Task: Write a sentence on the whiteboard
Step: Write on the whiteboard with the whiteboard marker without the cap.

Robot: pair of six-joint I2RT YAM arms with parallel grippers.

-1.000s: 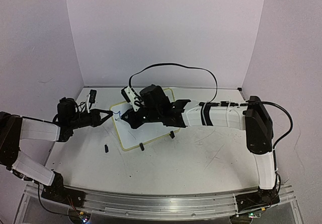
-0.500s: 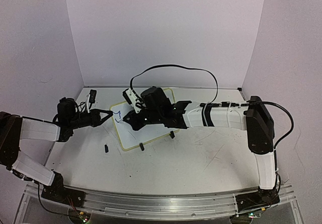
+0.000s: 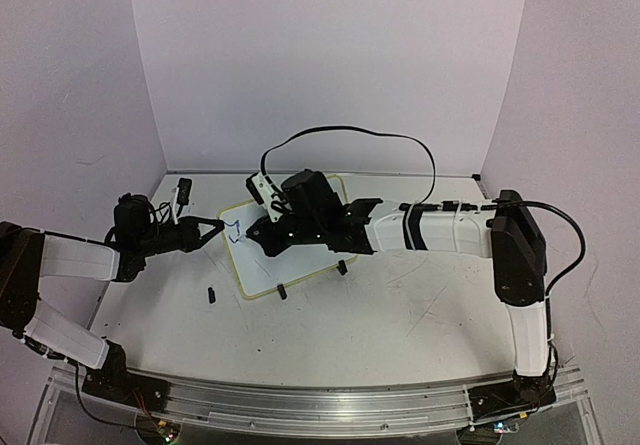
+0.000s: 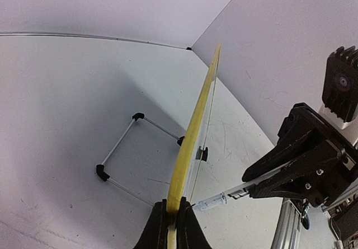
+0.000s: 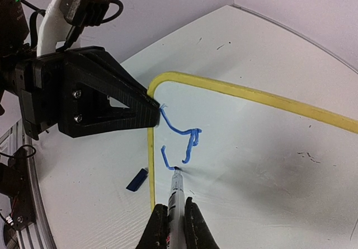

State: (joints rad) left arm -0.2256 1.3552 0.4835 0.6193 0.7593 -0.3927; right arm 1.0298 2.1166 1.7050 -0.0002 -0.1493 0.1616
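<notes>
One table (image 3: 420, 305) carrying the whiteboard (image 3: 272, 271) propped on its stand; left gripper (image 4: 170, 222) clamped on its frame; right gripper (image 5: 172, 215) over its face gripping a marker (image 5: 175, 188), tip at blue strokes (image 5: 189, 140); small blue piece (image 5: 137, 179), possibly a cap, beside the frame.

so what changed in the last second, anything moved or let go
The right gripper, shut on the marker, has drifted slightly toward the right of the top view, and the blue marks look a touch fuller. Nothing was picked up or released. The left gripper stays clamped on the whiteboard edge, and the board has not shifted.
</notes>
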